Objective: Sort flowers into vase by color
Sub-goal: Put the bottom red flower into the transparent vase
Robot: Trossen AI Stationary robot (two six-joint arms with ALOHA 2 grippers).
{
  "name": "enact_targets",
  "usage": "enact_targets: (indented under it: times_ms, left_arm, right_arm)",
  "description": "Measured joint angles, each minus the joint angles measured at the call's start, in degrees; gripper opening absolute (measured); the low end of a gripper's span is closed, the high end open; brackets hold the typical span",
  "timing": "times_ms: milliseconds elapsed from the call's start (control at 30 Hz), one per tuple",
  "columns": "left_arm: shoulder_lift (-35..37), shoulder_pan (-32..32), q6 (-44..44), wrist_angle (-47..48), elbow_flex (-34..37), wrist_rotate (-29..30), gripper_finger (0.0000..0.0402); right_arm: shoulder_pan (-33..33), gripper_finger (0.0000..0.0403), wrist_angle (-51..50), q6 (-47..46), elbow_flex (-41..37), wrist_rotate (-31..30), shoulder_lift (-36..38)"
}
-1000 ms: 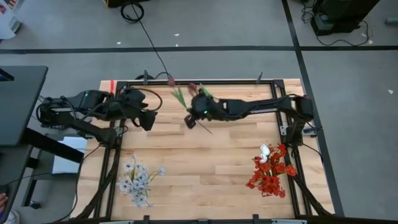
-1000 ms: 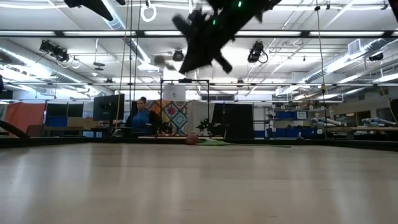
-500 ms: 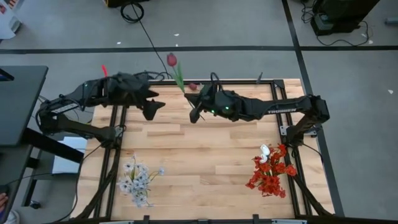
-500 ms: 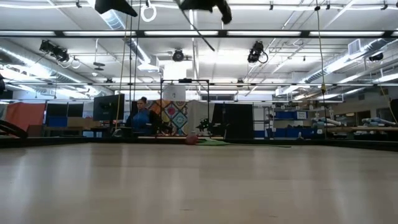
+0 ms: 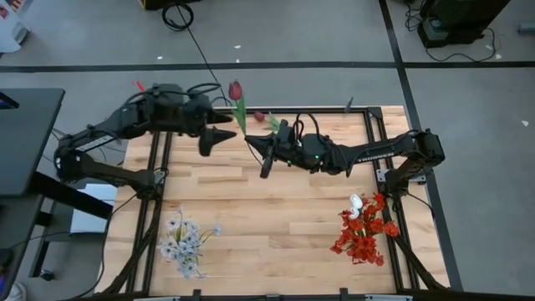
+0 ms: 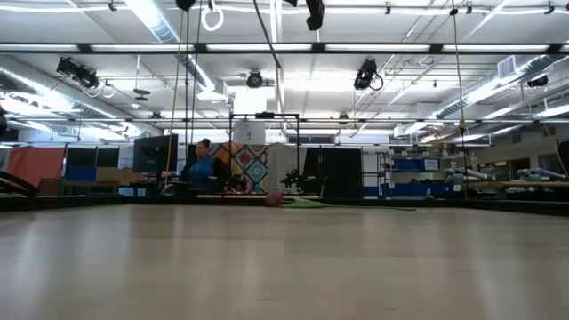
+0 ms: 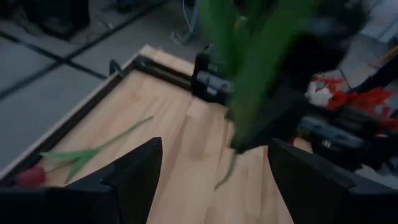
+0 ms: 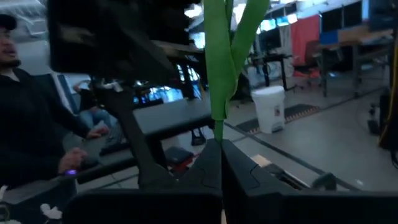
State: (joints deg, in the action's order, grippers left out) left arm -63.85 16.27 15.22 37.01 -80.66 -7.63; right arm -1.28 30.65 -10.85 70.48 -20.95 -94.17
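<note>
My right gripper [image 5: 255, 144] is raised over the table's far middle and shut on a dark maroon tulip [image 5: 236, 89], whose bud points past the far edge. My left gripper [image 5: 227, 130] is open just left of that stem. In the left wrist view its fingers [image 7: 134, 177] stand on either side of the blurred green stem and leaves [image 7: 249, 68] without touching. A second maroon tulip [image 5: 261, 117] lies flat by the far edge. White blossom sprays [image 5: 185, 242] lie near left. Red blooms [image 5: 364, 232] and a white tulip [image 5: 356, 202] lie near right. No vase shows. My right gripper pinches the tulip's green stem [image 8: 217, 132] between its two shut fingers, below the leaves [image 8: 231, 37], and the fingers lie across it. The tulip is lifted clear of the table, with the bud end standing out beyond the fingers and a short stem end behind them.
A black frame [image 5: 276, 111] runs around the wooden table. The middle of the boards [image 5: 276, 217] is bare. A person [image 8: 18, 56] shows beyond the table in the right wrist view, and another [image 6: 201, 160] sits far back in the low view.
Both grippers have risen, out of the top of the low view. My right gripper has lifted the maroon tulip and swung its bud out past the far edge. My left gripper has moved right toward the stem.
</note>
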Motion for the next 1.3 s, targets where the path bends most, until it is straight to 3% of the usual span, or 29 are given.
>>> enact_targets:
  times_ms: [267,367,833,900,1067,1300]
  left_arm:
    - [-3.7,0.0,0.4,-7.5,0.1,-2.5,0.0296]
    - [-3.8,0.0,-0.3,-9.3,0.1,-2.6,0.0279]
    - [-3.7,1.9,-2.6,-9.3,0.0,-2.6,0.0028]
    - [-3.6,1.9,-4.3,-8.3,0.0,-2.2,0.0011]
    - [-2.5,2.0,-9.0,-3.7,0.0,-2.1,0.0011]
    - [-0.1,1.9,-11.7,0.4,0.1,-1.0,0.0009]
  right_arm:
    - [0.0,0.0,0.5,1.9,0.0,-0.6,0.0]
    - [-0.1,0.0,0.5,2.0,0.0,-0.6,0.0]
    - [-0.1,0.0025,-0.1,3.6,0.0,-1.5,0.1]
    - [-0.1,0.0037,-3.3,2.0,0.0,-3.0,1.0]
    - [-0.1,0.0079,-18.8,-3.7,0.0,-2.7,7.6]
    - [0.3,0.01,-42.3,-5.5,0.0,7.2,21.2]
